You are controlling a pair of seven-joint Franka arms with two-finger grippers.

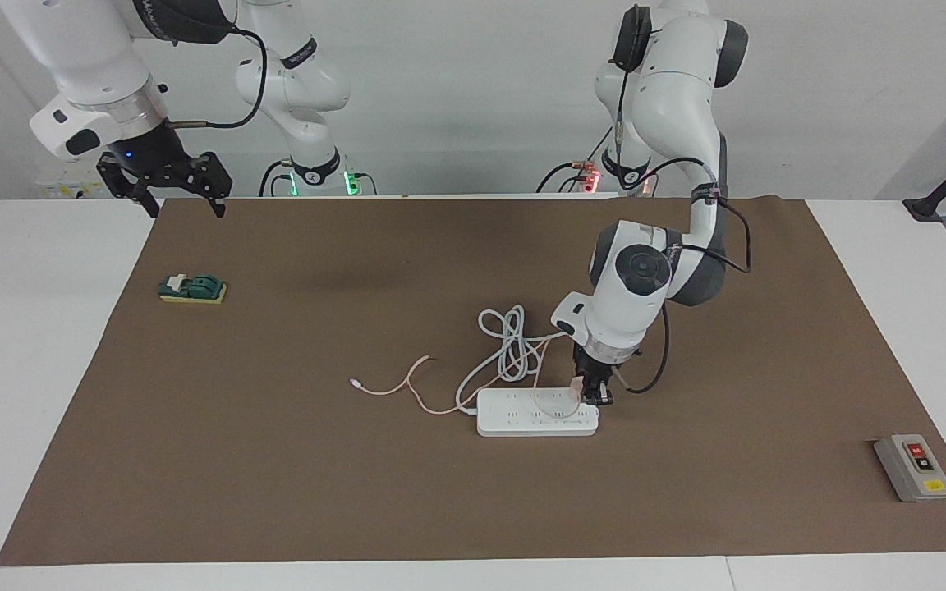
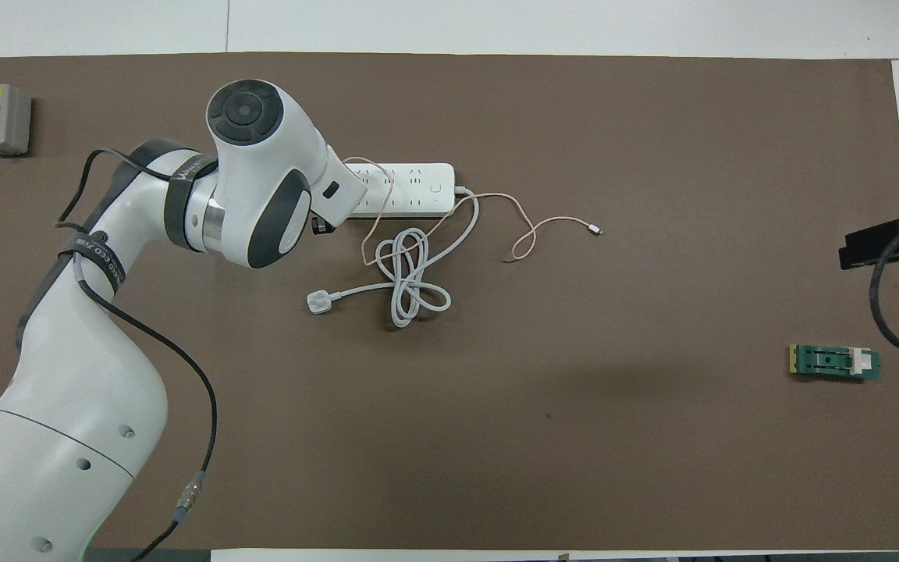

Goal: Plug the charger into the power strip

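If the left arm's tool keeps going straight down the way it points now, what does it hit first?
Most likely the flat white power strip: the left tool, shut on the small pale pink charger, points down at the strip's end toward the left arm. Whether the prongs already touch cannot be told.
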